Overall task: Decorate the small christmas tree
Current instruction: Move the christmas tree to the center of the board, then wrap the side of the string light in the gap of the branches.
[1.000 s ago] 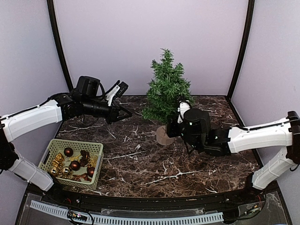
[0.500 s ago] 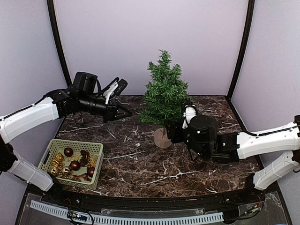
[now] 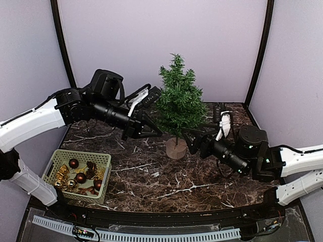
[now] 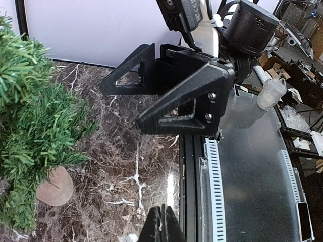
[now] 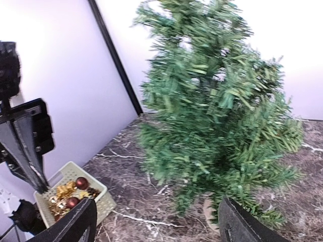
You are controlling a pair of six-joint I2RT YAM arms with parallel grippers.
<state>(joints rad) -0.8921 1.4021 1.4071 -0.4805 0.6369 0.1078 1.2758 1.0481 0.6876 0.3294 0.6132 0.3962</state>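
Observation:
The small christmas tree (image 3: 177, 101) stands upright on its round wooden base (image 3: 176, 148) at the middle back of the table. My left gripper (image 3: 154, 132) is shut, its tips close to the tree's lower left branches; nothing shows between the fingers (image 4: 162, 224). My right gripper (image 3: 195, 141) is open just right of the base, with the tree's lower branches (image 5: 217, 116) in front of its wide-apart fingers (image 5: 75, 227). From the left wrist, the tree (image 4: 30, 126) and base (image 4: 54, 185) lie at the left, and the open right gripper (image 4: 151, 101) faces me.
A pale green basket (image 3: 81, 153) at the front left holds dark red balls (image 3: 73, 163) and gold ornaments; it also shows in the right wrist view as the basket (image 5: 101, 194). A small white scrap (image 3: 155, 174) lies on the marble. Purple walls close in the back and sides.
My right gripper has opened, let go of the tree and drawn back to the right. The tree shifted slightly left and stands upright. My left arm has swung right, up to the tree.

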